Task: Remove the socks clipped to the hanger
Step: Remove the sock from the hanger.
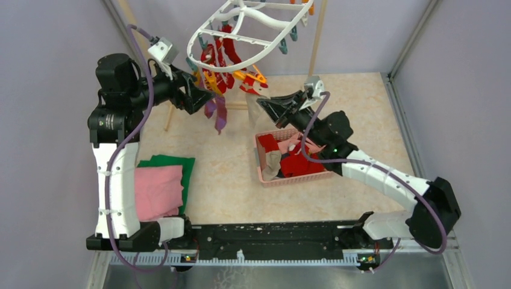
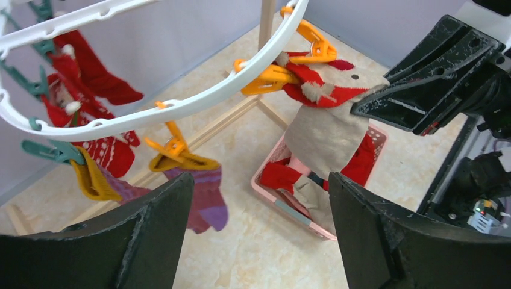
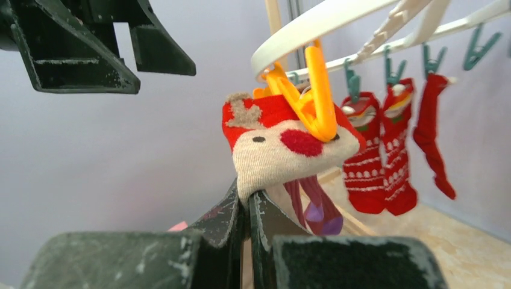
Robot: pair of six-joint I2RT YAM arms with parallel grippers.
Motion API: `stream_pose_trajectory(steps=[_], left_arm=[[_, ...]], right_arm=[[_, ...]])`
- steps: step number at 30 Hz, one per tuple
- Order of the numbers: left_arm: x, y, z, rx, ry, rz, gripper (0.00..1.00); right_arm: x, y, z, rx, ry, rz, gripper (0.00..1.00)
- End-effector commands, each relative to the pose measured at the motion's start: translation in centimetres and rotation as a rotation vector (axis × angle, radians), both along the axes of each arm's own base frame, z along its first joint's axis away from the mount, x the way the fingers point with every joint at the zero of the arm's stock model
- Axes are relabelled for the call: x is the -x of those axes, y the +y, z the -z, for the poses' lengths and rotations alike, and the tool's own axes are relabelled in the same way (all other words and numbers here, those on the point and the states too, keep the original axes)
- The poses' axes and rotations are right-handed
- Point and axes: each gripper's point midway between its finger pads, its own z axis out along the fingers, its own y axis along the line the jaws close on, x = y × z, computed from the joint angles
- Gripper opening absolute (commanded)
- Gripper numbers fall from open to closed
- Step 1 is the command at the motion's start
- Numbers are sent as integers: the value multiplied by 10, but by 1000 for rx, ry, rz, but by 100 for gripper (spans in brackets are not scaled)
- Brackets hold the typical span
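Note:
The white hanger hangs tilted at the back, with orange and teal clips. Red socks and a purple-striped sock dangle from it. A beige-and-red reindeer sock is held by an orange clip on the ring. My right gripper is shut on that sock's lower edge; it also shows in the top view. My left gripper is open and empty, just left of the purple-striped sock, below the ring.
A pink mesh basket holding several socks sits under the right arm. Folded pink and green cloths lie at the left. A wooden pole stands behind the hanger. Purple walls close in both sides.

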Motion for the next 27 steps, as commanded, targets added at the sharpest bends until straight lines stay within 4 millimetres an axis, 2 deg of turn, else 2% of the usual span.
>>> stream_pose_trajectory(steps=[1, 5, 8, 11, 14, 17, 22, 27], left_arm=[[14, -9, -2, 36, 36, 73, 89], [21, -17, 1, 84, 73, 123, 91], [23, -25, 2, 137, 124, 173, 92], [19, -30, 1, 163, 142, 197, 91], [18, -32, 5, 168, 145, 204, 91], [18, -34, 21, 170, 170, 210, 92], [22, -43, 40, 180, 210, 249, 92], [24, -54, 47, 184, 230, 290, 90]], right_arm=[[12, -14, 8, 30, 65, -25, 0], [21, -7, 24, 36, 119, -96, 0], [25, 6, 36, 16, 174, -177, 0], [30, 20, 39, 0, 207, -257, 0], [35, 30, 38, 0, 209, -297, 0], [42, 31, 34, -24, 201, -346, 0], [66, 42, 28, -27, 185, -528, 0], [78, 44, 15, -73, 170, -629, 0]])
